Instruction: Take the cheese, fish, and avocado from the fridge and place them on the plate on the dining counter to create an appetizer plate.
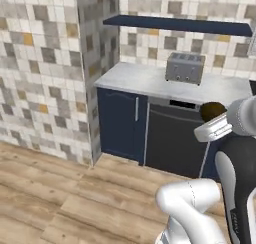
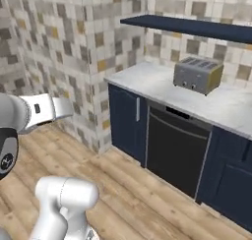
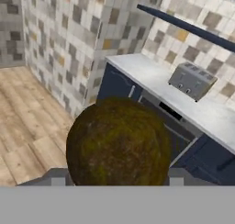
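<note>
The avocado (image 3: 118, 142), a dark brown-black round fruit with an olive tinge, sits large in the hand view between my two grey fingertips (image 3: 57, 177). My gripper (image 3: 117, 179) is shut on it. In the left base view the avocado (image 1: 212, 109) shows as a small dark ball at the end of the raised white arm, where the gripper (image 1: 214, 119) carries it in the air in front of the worktop.
A marble worktop (image 1: 145, 80) on navy cupboards (image 1: 120, 123) holds a grey toaster (image 1: 185, 68), with a dark dishwasher front (image 1: 175, 138) below and a navy shelf (image 1: 175, 24) above. A tiled wall corner (image 1: 87, 78) juts out at the left. The floor (image 1: 45, 198) is wood.
</note>
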You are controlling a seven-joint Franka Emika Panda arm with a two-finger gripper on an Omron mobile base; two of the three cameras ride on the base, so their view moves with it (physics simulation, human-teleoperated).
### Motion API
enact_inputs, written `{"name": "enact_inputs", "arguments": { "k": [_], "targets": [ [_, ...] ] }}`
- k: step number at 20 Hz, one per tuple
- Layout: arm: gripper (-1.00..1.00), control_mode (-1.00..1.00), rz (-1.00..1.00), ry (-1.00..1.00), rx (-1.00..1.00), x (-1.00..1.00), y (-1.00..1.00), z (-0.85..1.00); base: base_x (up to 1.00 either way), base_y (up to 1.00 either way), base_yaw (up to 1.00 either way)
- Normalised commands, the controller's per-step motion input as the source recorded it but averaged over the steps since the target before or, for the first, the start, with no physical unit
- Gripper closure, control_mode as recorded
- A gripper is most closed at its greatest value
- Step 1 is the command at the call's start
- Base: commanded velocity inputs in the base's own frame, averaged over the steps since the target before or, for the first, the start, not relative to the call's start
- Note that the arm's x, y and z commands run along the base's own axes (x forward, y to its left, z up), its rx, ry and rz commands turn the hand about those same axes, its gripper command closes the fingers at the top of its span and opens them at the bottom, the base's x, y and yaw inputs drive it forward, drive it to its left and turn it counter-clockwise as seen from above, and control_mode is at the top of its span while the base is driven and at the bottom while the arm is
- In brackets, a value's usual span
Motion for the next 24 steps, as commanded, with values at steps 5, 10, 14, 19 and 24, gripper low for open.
{"name": "enact_inputs", "arguments": {
  "k": [5,10,14,19,24],
  "targets": [
    [1.0,1.0,0.0,0.0,0.0,0.0,0.0,0.0,0.45,0.58,0.67],
    [1.0,1.0,0.0,0.0,0.0,0.0,0.0,0.0,0.42,0.55,0.69],
    [1.0,1.0,0.0,0.0,0.0,0.0,0.0,0.0,0.44,0.55,0.69],
    [1.0,1.0,0.0,0.0,0.0,0.0,0.0,0.0,0.64,0.51,0.64],
    [1.0,1.0,0.0,0.0,0.0,0.0,0.0,0.0,0.99,0.26,0.47]
  ]
}}
